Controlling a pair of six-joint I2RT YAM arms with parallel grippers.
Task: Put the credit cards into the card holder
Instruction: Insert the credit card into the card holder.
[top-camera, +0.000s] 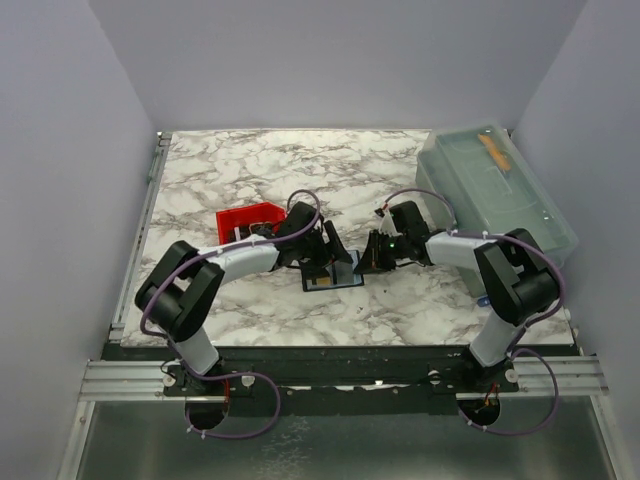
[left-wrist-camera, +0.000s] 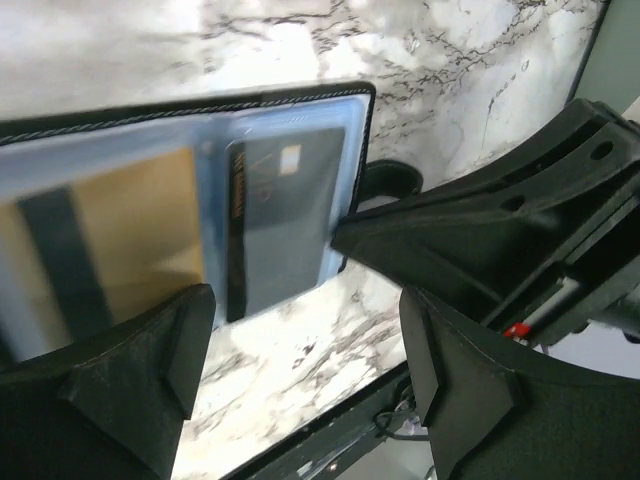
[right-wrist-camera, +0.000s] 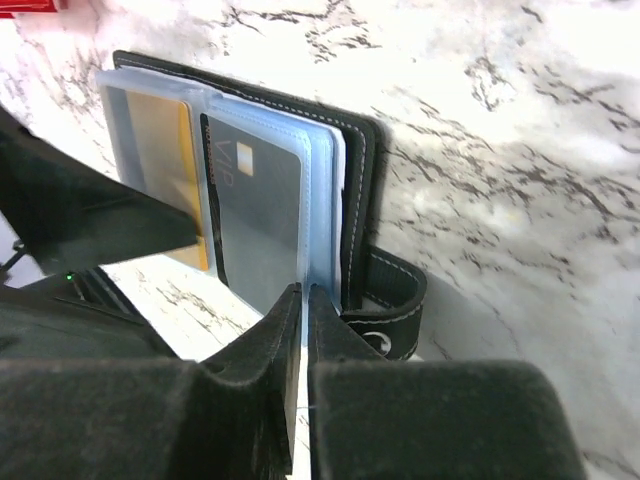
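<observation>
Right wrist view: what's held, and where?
The right gripper pinches the card holder by the edge of a clear sleeve; left gripper holds nothing.

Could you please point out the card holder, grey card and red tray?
card holder (right-wrist-camera: 362, 200): right wrist view, cover edge.
grey card (right-wrist-camera: 260, 230): right wrist view, face.
red tray (top-camera: 232, 219): top view, left side.

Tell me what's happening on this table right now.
Two robot arms are working over an open black card holder that lies on the marble table. The right gripper is shut on the edge of a clear sleeve of the holder. The left gripper hangs open beside the holder, holding nothing. A yellowish card and a dark card already sit in the sleeves.
</observation>
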